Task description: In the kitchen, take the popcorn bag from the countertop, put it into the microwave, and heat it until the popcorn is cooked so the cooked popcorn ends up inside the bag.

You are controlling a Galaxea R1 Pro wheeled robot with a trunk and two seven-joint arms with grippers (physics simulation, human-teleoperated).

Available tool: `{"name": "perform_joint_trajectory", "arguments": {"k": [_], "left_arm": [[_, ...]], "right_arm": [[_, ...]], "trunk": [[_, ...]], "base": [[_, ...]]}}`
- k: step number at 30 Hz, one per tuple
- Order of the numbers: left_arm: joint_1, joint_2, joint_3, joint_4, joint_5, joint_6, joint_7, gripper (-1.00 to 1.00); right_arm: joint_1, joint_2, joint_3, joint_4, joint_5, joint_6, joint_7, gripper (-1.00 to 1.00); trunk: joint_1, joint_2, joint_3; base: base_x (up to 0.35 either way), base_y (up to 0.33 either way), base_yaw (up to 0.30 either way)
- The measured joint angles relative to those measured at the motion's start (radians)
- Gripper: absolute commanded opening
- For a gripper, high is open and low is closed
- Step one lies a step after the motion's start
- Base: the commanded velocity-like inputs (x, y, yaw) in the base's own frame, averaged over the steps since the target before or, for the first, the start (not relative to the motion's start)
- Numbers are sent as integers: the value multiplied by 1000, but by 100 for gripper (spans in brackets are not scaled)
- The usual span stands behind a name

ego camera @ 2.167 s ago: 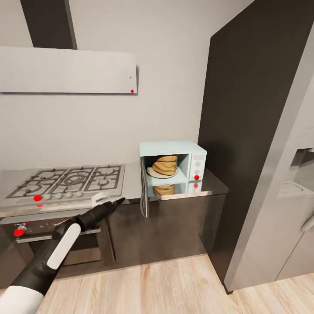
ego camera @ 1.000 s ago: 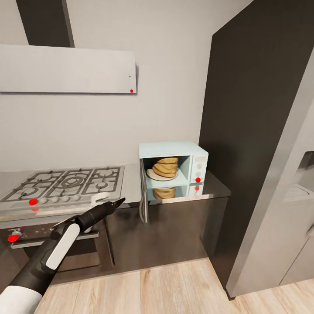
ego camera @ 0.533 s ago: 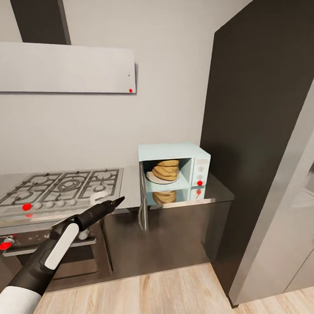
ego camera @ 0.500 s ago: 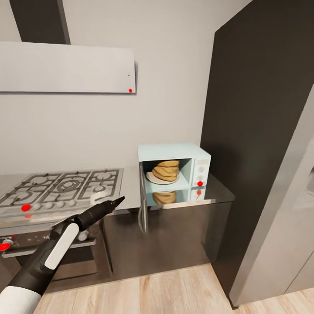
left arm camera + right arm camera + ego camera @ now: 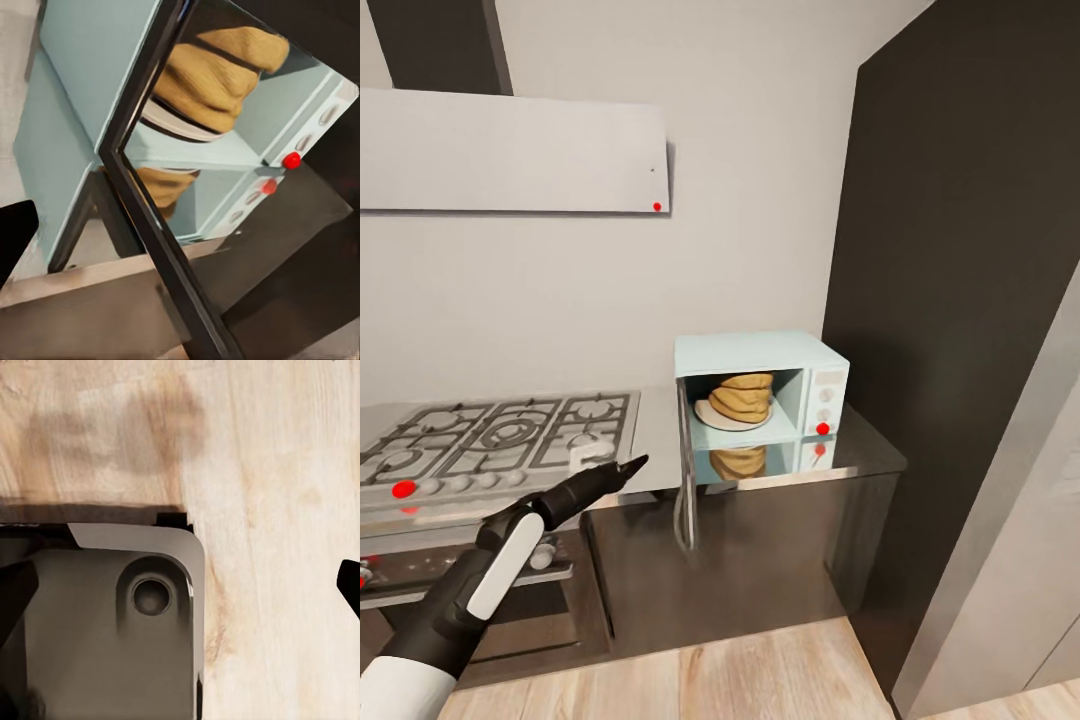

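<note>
The pale blue microwave (image 5: 760, 352) stands on the grey countertop (image 5: 865, 452) with its door (image 5: 683, 470) swung open edge-on. Inside it, the tan popcorn bag (image 5: 741, 396) sits on a white plate (image 5: 712, 416). My left gripper (image 5: 628, 464) hovers open in front of the counter edge, left of the door and apart from it. The left wrist view looks past the dark door edge (image 5: 150, 210) at the popcorn bag (image 5: 206, 82) and the panel's red dot (image 5: 292, 159). My right gripper (image 5: 180, 592) is open and points down at the wood floor (image 5: 277, 472).
A gas hob (image 5: 500, 440) lies left of the microwave, with a white hood (image 5: 510, 150) above and a built-in oven (image 5: 460, 580) below. A tall dark cabinet (image 5: 960, 300) stands right of the microwave. My own dark base (image 5: 97, 645) shows under the right gripper.
The whole head view has shifted slightly as the camera moved: the hob slid a little left and the grey unit at the right is still partly in the picture. The open door and bag stand as before.
</note>
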Motion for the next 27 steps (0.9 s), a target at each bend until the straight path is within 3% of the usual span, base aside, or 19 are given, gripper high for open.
{"name": "perform_joint_trajectory", "arguments": {"k": [3,6,11,27], "left_arm": [[-1,-3,0,0,-47,1,-1,100],[0,-3,-11,0,-65,0,-2,100],[-1,-4,-45,0,-70,0,-2,100],[0,-7,-48,-22,-72,-2,-3,100]], "right_arm": [[0,0,0,0,-13,-1,0,100],[0,0,-1,0,-20,0,0,100],[0,0,-1,0,-22,1,0,100],[0,1,-1,0,-22,1,-1,100]], "trunk": [[0,0,0],[0,0,0],[0,0,0],[0,0,0]], "base": [[0,0,-171],[0,0,-227],[0,0,-240],[0,0,-241]]}}
